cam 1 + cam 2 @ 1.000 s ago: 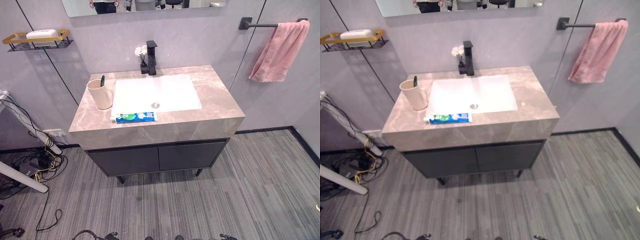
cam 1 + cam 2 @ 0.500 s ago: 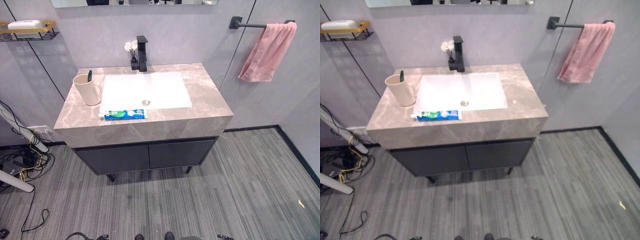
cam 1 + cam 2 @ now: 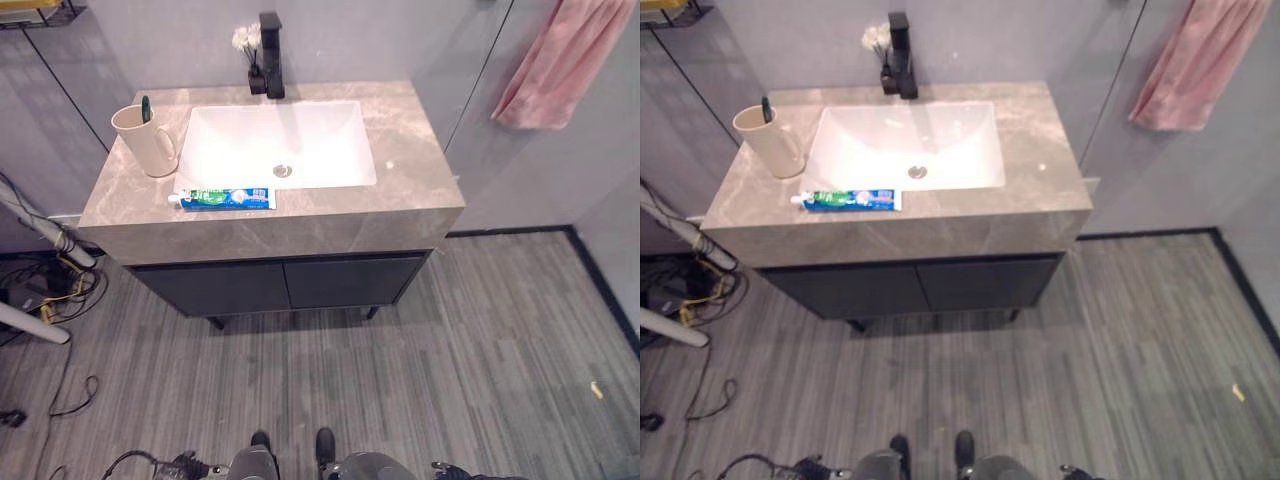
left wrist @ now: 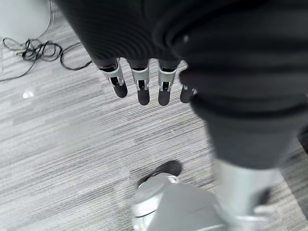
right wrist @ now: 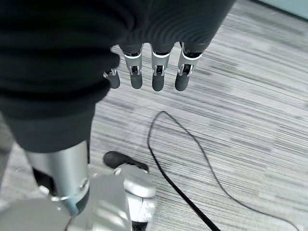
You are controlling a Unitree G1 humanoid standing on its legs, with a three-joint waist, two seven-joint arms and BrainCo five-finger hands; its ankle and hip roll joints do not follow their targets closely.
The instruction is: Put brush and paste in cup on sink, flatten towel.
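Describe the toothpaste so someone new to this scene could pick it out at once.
Start at the marble countertop with the white basin sunk into it. On the front strip, toward the left, lies the toothpaste, flat along the edge. It is the one blue-green-white tube, unlike the upright beige cup behind it.

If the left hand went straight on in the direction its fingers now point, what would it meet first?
Most likely the floor. In its wrist view the left hand hangs with straight fingers pointing down at bare grey planks, and nothing lies between them. How far off the floor is cannot be judged.
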